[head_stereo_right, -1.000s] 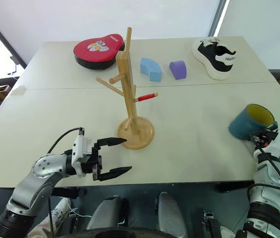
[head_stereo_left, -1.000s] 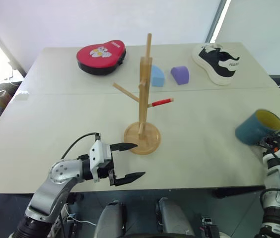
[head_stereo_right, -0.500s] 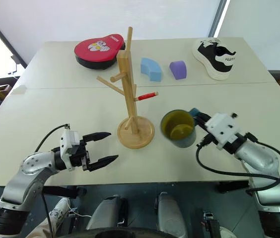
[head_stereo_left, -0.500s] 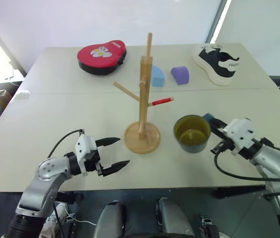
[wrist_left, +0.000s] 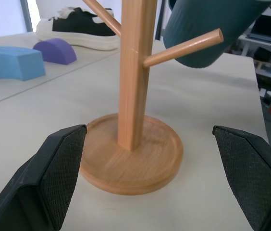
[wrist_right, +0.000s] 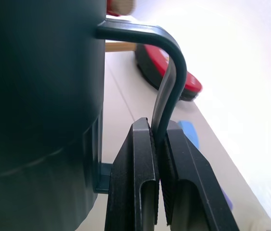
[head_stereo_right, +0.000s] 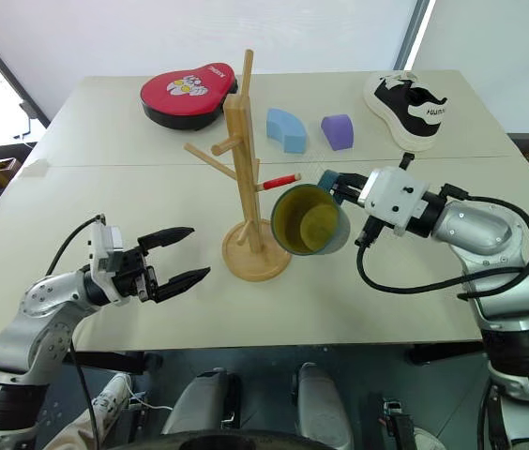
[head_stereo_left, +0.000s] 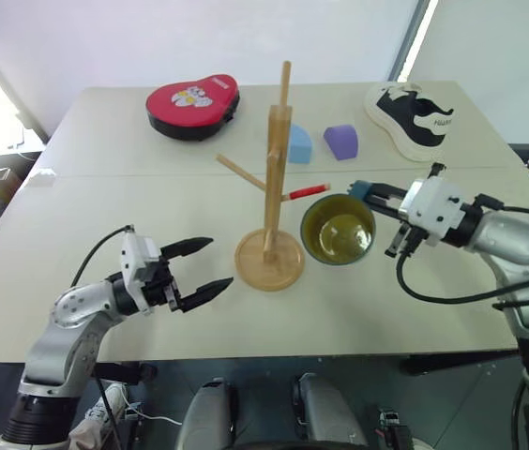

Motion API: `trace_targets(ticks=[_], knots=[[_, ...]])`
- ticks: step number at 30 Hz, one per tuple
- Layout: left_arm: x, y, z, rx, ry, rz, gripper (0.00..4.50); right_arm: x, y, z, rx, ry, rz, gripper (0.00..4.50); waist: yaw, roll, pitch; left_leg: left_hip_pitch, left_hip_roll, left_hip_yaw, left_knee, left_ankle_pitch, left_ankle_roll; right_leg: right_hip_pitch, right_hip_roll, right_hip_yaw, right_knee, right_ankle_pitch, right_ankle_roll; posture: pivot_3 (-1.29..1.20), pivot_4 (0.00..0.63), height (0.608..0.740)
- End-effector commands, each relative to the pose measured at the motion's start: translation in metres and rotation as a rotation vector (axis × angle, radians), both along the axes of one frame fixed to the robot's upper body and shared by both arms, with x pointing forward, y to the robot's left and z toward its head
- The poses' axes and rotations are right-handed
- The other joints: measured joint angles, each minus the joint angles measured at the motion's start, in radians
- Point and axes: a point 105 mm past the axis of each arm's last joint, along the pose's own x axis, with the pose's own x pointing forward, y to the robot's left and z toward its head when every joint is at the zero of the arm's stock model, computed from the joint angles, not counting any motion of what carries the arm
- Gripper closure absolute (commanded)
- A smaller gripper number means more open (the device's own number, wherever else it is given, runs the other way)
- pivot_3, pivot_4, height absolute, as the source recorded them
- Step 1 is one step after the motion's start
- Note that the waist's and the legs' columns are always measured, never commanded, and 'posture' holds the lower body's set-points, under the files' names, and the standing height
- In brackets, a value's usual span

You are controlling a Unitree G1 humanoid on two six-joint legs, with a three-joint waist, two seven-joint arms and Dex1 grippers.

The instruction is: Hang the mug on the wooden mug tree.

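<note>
Left eye view: mug (head_stereo_left: 338, 229) tipped, yellow mouth toward the camera.

Hardly any text legible. Black-and-white shoe (head_stereo_right: 403, 105) at far right of table has dark lettering on its side, too small to read for sure. Red pad (head_stereo_right: 188, 96) at far left has a cartoon print w/ small white writing along its edge, also unreadable. No letters, nos. or signs made out elsewhere.
</note>
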Motion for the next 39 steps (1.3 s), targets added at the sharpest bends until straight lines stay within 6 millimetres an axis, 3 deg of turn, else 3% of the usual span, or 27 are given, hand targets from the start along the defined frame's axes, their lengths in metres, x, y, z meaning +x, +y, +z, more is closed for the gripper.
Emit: trace_targets(ticks=[1, 8, 16, 29, 32, 36, 39], knots=[[-0.002, -0.002, 0.02, -0.02, -0.066, 0.0, 0.0, 0.0, 0.005, 0.018, -0.041, -0.072, 0.062, 4.45, 0.0, 0.0, 0.0, 0.0, 0.0, 0.0, 0.0, 0.0, 0.0, 0.0, 0.0, 0.0, 0.0, 0.0, 0.0, 0.0, 0.15, 0.735], [-0.005, -0.004, 0.024, -0.023, -0.073, 0.009, 0.0, 0.005, 0.017, 0.029, -0.121, -0.086, 0.16, 4.45, 0.0, 0.0, 0.0, 0.0, 0.0, 0.0, 0.0, 0.0, 0.0, 0.0, -0.001, 0.0, 0.0, 0.0, 0.0, 0.0, 0.15, 0.735], [-0.009, -0.007, 0.038, -0.058, -0.094, 0.01, 0.0, 0.011, 0.032, 0.027, -0.195, -0.067, 0.247, 4.45, -0.001, 0.0, 0.0, 0.0, 0.0, 0.0, 0.0, 0.0, 0.0, 0.0, -0.003, 0.0, 0.0, 0.001, -0.001, 0.0, 0.15, 0.735], [-0.013, -0.013, 0.049, -0.064, -0.094, -0.028, 0.0, 0.022, 0.046, 0.035, -0.218, -0.075, 0.268, 4.45, 0.0, 0.0, 0.0, 0.0, 0.0, 0.0, 0.0, 0.0, 0.0, 0.0, -0.004, 0.0, 0.0, 0.001, -0.001, 0.0, 0.15, 0.735], [-0.013, -0.014, 0.048, -0.061, -0.095, -0.031, 0.0, 0.022, 0.049, 0.04, -0.208, -0.085, 0.274, 3.46, -0.001, 0.0, 0.0, 0.0, 0.0, 0.0, 0.0, 0.0, 0.0, 0.0, -0.004, 0.0, 0.0, 0.001, -0.001, 0.0, 0.15, 0.735], [-0.013, -0.014, 0.048, -0.061, -0.097, -0.027, 0.0, 0.022, 0.048, 0.047, -0.231, -0.14, 0.259, 1.58, -0.001, 0.0, 0.0, 0.0, 0.0, 0.0, 0.0, 0.0, 0.0, 0.0, -0.004, 0.0, 0.0, 0.001, -0.001, 0.0, 0.15, 0.735], [-0.009, -0.013, 0.043, -0.048, -0.093, -0.007, 0.0, 0.02, 0.039, 0.052, -0.24, -0.156, 0.223, 1.58, 0.0, 0.0, 0.0, 0.0, 0.0, 0.0, 0.0, 0.0, 0.0, 0.0, -0.005, 0.0, 0.0, 0.001, -0.001, 0.0, 0.15, 0.735]])
